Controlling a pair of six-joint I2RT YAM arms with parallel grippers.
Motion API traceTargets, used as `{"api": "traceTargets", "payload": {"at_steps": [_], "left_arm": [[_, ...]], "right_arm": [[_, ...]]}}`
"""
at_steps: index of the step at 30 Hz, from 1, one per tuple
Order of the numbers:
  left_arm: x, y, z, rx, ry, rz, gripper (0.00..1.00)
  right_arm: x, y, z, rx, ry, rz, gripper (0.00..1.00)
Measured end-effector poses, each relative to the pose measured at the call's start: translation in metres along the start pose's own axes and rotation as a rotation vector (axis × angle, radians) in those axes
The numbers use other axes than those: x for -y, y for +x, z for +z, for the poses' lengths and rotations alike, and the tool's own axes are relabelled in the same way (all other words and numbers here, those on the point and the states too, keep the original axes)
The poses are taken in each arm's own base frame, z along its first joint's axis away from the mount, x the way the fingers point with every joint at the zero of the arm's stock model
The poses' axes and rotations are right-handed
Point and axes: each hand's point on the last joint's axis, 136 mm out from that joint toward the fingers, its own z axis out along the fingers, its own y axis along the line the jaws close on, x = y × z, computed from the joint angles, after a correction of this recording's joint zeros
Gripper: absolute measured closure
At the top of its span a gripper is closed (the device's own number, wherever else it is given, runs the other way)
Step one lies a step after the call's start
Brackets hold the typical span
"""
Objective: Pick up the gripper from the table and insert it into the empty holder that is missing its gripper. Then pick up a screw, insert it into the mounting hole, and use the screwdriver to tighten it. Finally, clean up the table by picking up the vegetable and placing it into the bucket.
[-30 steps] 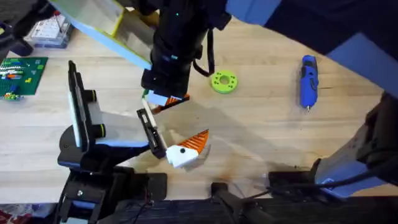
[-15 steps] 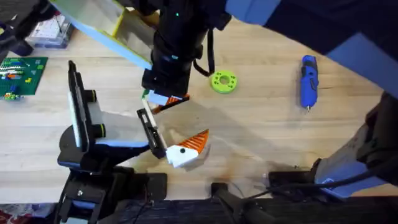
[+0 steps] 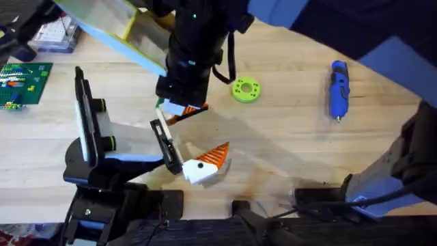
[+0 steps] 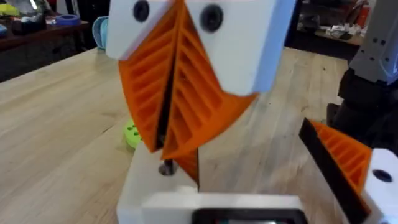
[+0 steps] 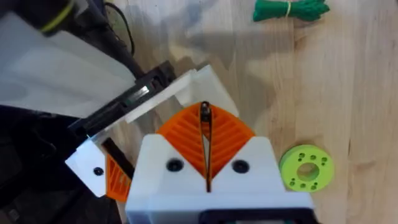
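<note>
Closest to the table's near edge lies the gripper, its white block seated at the end of the holder's white-black arm. Its long axis runs diagonally, and the orange ribbed tip points up and away toward the far right corner. The holder itself stands near the left edge, its tall thin plate upright and running near to far.

Just beyond the arm's end hangs the right gripper, reached in across the middle. Its orange pads are pressed together on a small dark screw, directly over the holder's white mounting part.

Farther right sits a lime green ring, with open wood around it. The screwdriver lies well apart toward the right edge, lengthwise near to far, metal tip toward the near edge. A yellow and white part of the robot's arm hangs at the far left.
</note>
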Motion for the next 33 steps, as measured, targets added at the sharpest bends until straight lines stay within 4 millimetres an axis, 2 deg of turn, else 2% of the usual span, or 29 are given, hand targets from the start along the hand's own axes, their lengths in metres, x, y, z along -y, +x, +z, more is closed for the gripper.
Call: {"api": "traceTargets", "payload": {"at_steps": [8,15,33], "left_arm": [[0.0,0.0,0.0,0.0,0.0,0.0,0.01],[0.0,0.0,0.0,0.0,0.0,-0.005,0.01],[0.0,0.0,0.0,-0.001,0.0,-0.009,0.01]], "right_arm": [[0.0,0.0,0.001,-0.002,-0.001,0.001,0.992],[0.002,0.001,0.01,-0.023,-0.01,0.005,0.992],[0.001,0.002,0.01,-0.027,-0.011,0.006,0.995]]}}
